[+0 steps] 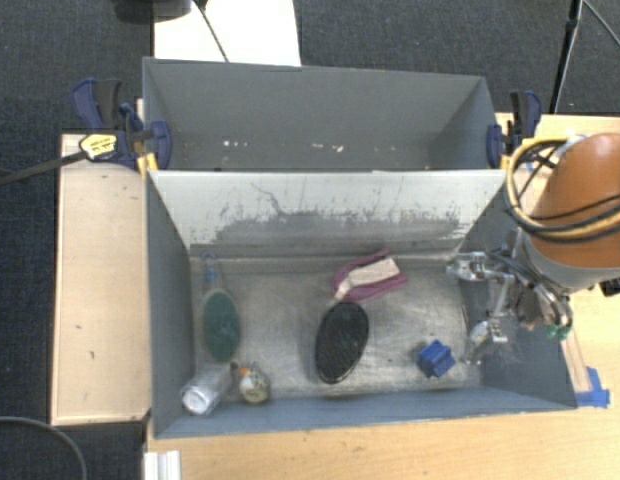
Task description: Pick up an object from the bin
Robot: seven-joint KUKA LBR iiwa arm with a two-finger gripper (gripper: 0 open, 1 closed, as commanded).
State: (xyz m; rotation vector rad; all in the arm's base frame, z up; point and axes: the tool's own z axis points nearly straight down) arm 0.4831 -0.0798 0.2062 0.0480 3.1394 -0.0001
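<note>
My gripper [477, 303] hangs at three o'clock in the grey bin [290, 218], fingers spread wide and empty, I judge ready for a grab, near a small blue block [435, 358] at five o'clock.

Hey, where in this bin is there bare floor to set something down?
Bare floor lies between the green oval brush and the black oval brush, and again between that brush, the pink piece and the blue block. The front left corner is crowded: clear bottle, small round thing. The gripper takes the right end.
</note>
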